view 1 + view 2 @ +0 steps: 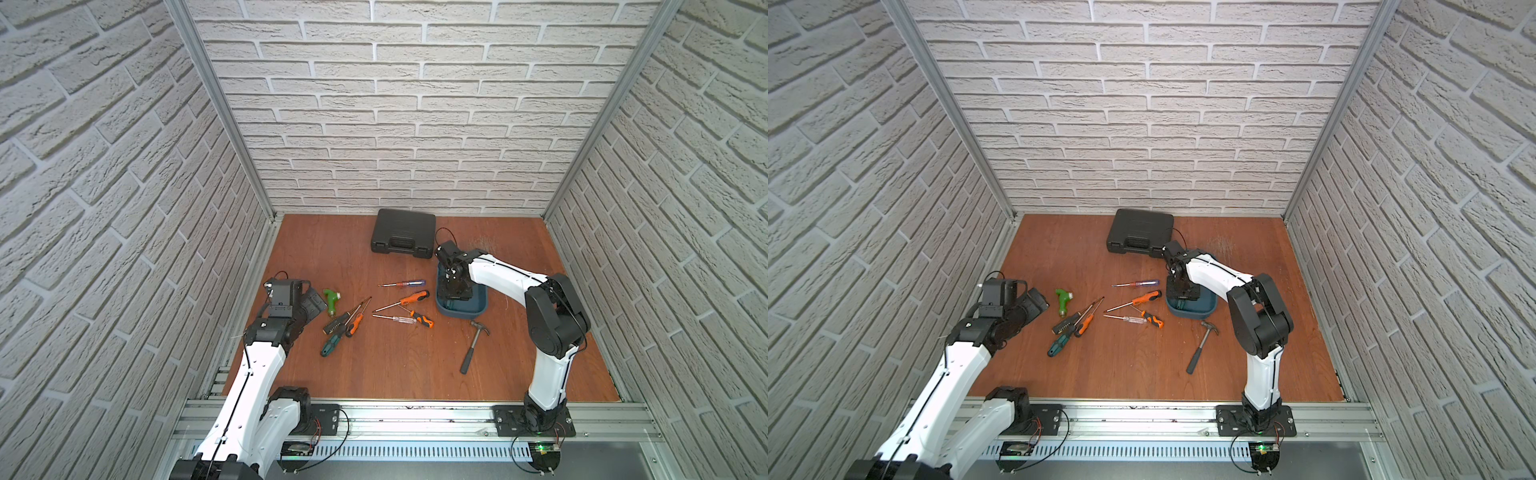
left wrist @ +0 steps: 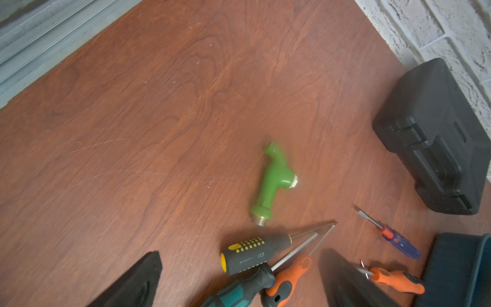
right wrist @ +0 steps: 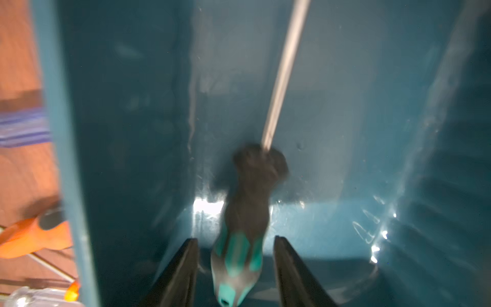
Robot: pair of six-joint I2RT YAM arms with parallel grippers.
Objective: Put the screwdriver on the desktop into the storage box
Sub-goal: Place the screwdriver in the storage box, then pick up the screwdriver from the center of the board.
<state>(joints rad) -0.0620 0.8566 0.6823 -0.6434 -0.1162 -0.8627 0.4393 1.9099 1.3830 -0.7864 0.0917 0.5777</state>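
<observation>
The teal-blue storage box stands right of the middle of the desktop. My right gripper reaches down into it. In the right wrist view a screwdriver with a black and teal handle lies blurred inside the storage box. The right gripper is open, with a gap on each side of the handle. Several more screwdrivers lie on the wood. My left gripper hangs open to the left of a cluster of them.
A black hard case sits at the back. A hammer lies in front of the box. A green pipe fitting lies beside the left gripper. Brick-pattern walls enclose three sides.
</observation>
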